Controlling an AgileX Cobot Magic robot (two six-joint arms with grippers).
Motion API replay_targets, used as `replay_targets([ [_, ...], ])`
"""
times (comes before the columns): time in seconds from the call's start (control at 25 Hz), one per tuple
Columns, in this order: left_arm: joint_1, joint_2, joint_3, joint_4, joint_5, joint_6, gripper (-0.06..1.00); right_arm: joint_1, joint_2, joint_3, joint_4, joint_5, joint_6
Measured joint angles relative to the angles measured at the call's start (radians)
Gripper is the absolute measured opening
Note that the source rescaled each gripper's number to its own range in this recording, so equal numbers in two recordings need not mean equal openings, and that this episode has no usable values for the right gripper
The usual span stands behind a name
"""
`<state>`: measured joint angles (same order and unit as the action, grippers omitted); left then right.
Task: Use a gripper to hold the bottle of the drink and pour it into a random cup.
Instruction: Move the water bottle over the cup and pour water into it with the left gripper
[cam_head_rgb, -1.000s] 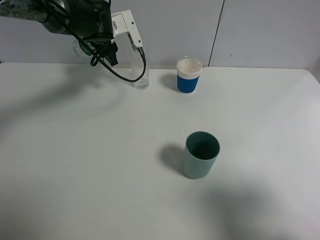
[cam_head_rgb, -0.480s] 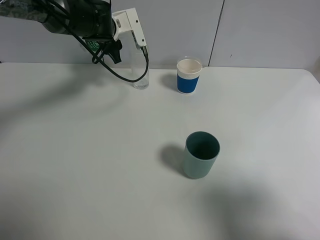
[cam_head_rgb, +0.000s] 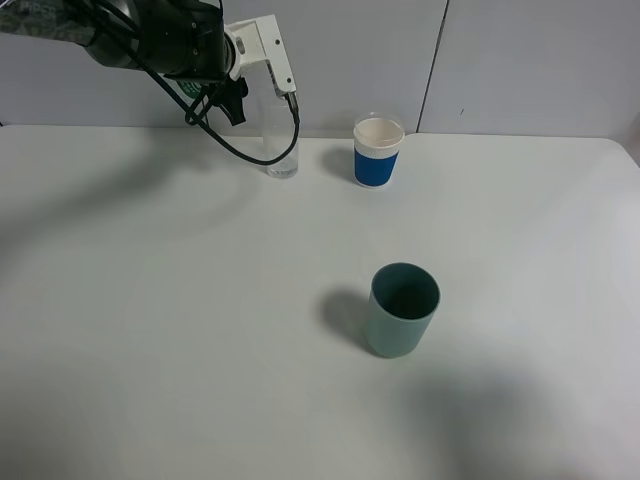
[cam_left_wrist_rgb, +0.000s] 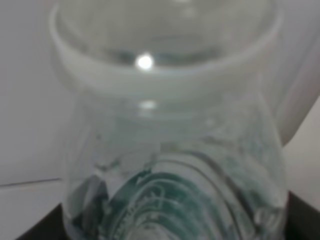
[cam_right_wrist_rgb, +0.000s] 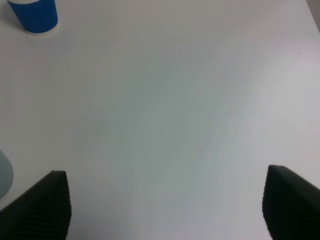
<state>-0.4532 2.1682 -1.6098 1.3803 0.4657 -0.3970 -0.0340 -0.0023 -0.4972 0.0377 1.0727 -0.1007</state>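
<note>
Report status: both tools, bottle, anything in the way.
Left tool shut on bottle, held high by the tall glass. Right tool open above table. Paper cup beside glass, apart; nothing blocks it.

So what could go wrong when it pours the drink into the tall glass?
1. The glass is narrow, so a stream from the bottle, held up off to its side, might miss and wet the table.
2. The arm's black cable loops right by the glass and might nudge it over.

The bottle (cam_left_wrist_rgb: 170, 165) fills the left wrist view blurred, its ends cut off by the edges.
</note>
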Motion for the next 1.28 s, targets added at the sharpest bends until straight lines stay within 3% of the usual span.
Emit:
replay_targets([
  [0.56,0.002,0.001,0.025,0.014,0.018,-0.001,0.03,0.0,0.0,0.0,0.0,0.0,0.0],
  [1.28,0.015,-0.044,0.088,0.059,0.039,-0.083,0.03,0.0,0.0,0.0,0.0,0.0,0.0],
])
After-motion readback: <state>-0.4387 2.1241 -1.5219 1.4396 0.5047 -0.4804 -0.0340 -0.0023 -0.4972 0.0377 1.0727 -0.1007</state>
